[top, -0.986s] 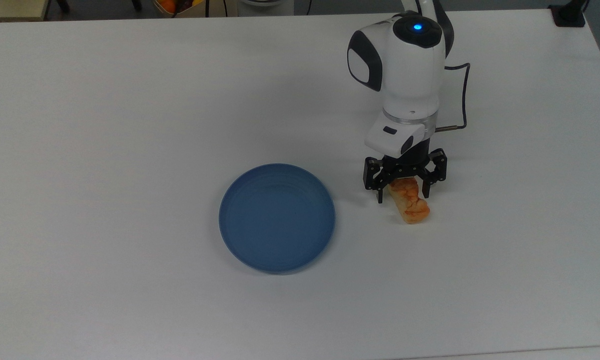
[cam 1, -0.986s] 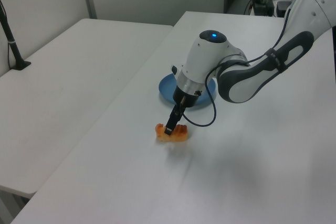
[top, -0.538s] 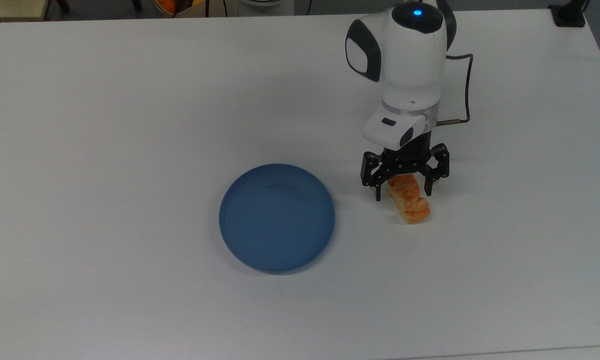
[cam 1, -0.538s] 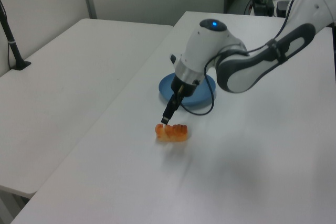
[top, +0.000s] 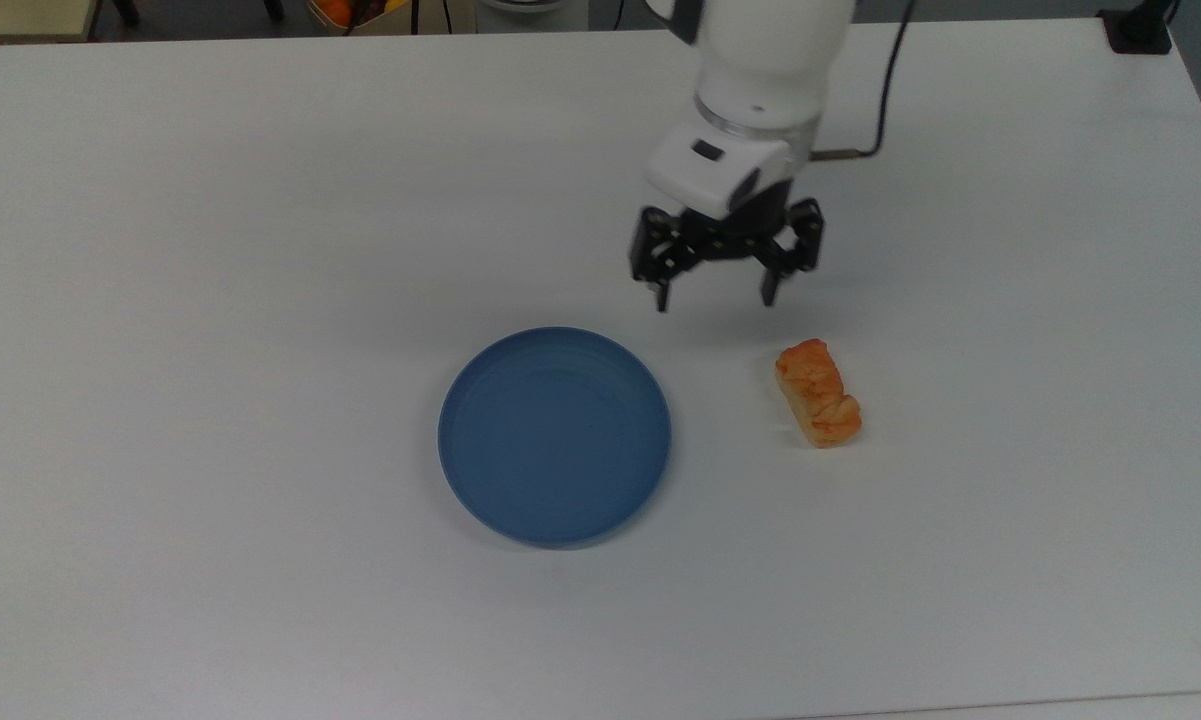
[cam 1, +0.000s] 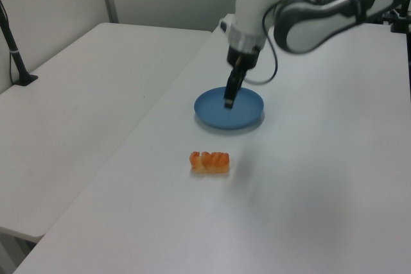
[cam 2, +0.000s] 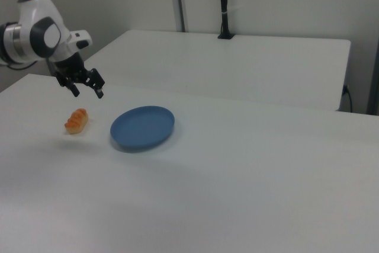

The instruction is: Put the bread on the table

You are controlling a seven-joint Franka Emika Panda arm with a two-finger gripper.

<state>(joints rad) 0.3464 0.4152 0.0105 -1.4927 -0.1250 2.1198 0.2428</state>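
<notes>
Where it lies, the oblong bread (top: pixel 818 392) looks flaky.

**Bread Down, Beside the Plate**

The plate (top: pixel 554 435) served as the landmark, resting on the table (top: pixel 210 250). The bread (top: pixel 818 392) lay on the tabletop to the plate's right in the top view, near it but apart. In the right view the bread sat on the plate's left; in the left view it lay nearer the camera than the plate. The gripper (top: pixel 720 297) hung above the table, beyond the plate's upper right in the top view, apart from the bread.
</notes>
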